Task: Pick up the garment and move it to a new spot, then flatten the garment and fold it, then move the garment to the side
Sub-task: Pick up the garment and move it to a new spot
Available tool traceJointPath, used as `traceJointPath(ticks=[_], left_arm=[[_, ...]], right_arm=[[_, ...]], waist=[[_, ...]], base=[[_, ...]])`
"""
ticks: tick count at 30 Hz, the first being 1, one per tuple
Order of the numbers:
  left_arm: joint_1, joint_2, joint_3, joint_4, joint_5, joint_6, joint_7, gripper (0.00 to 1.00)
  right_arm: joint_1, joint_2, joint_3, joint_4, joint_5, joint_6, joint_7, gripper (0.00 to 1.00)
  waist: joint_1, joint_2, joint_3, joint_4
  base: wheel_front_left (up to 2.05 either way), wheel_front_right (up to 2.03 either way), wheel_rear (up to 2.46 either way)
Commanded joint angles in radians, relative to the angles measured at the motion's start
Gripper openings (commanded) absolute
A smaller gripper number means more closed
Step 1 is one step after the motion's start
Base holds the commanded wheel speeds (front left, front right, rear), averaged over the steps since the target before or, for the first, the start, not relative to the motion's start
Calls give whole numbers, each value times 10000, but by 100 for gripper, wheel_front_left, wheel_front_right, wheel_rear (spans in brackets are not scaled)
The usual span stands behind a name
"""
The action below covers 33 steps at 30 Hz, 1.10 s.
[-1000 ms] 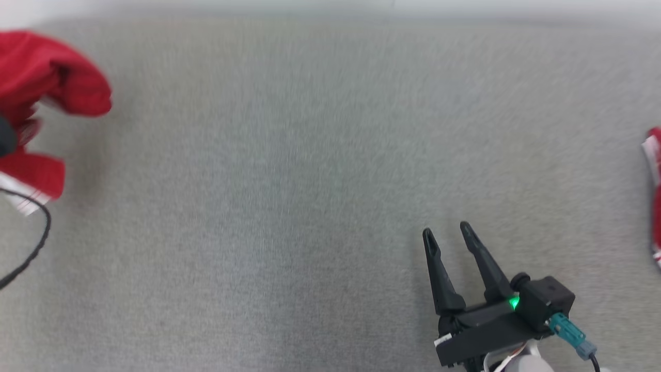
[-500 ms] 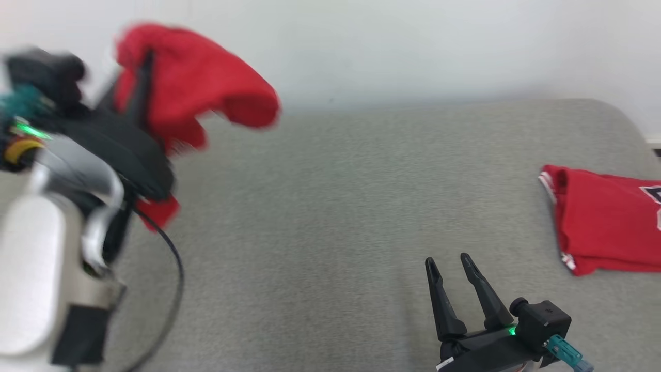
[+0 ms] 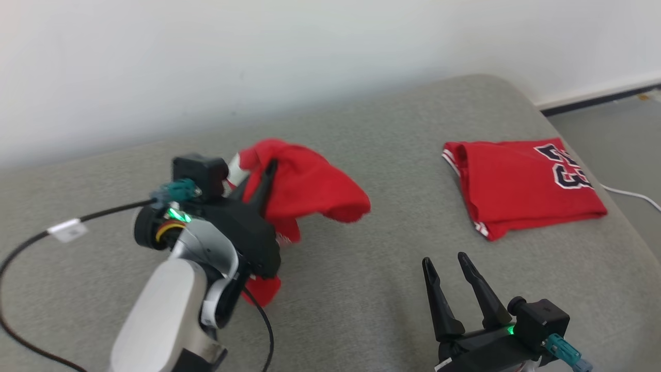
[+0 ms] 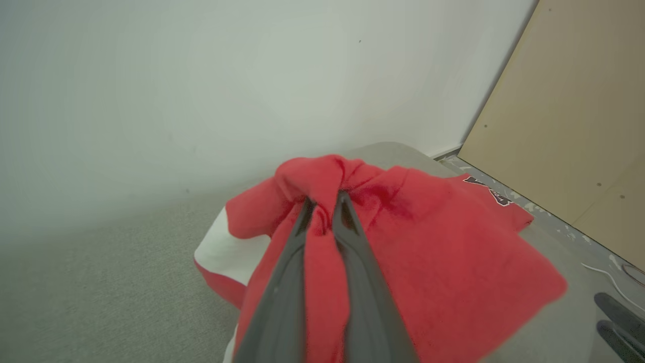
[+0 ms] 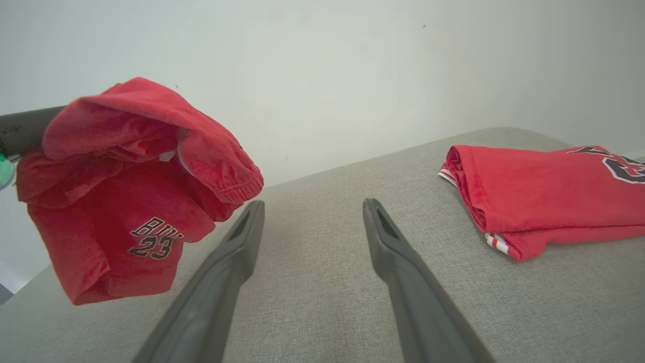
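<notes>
Two red pieces, head view: left gripper [image 3: 266,173] centre-left, clenched on bunched garment [image 3: 310,188] above grey cushion [image 3: 361,289]; folded jersey [image 3: 521,181] upper right; right gripper [image 3: 445,259] lower right, jaws spread, empty. Left wrist view: jaws pinch garment mid-frame. Right wrist view: garment hangs upper left, folded jersey right.

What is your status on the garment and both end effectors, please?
Left end effector shut on red garment, hanging above grey cushion. Right end effector open, empty. Folded red jersey lies on cushion to the right, apart.
</notes>
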Motion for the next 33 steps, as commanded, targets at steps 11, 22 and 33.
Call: traceJointPath(ticks=[11,22,33], left_arm=[[-36,-484,-903,3235,366,82,-412,100],[1075,-713,-555,2396,-541,246,-2457,100],[3561,117,23,643,-472,249,-4878,100]], right_arm=[[-93,37,80,136,121,-16,-152,100],[235,34,-521,114,-135,-16,-42,100],[536,34,-1303,62,-275,-16,33,100]], waist=[[0,0,575,-738],[0,0,153,645],[0,0,-295,2053]], base=[[0,0,0],[0,0,0],[0,0,0]])
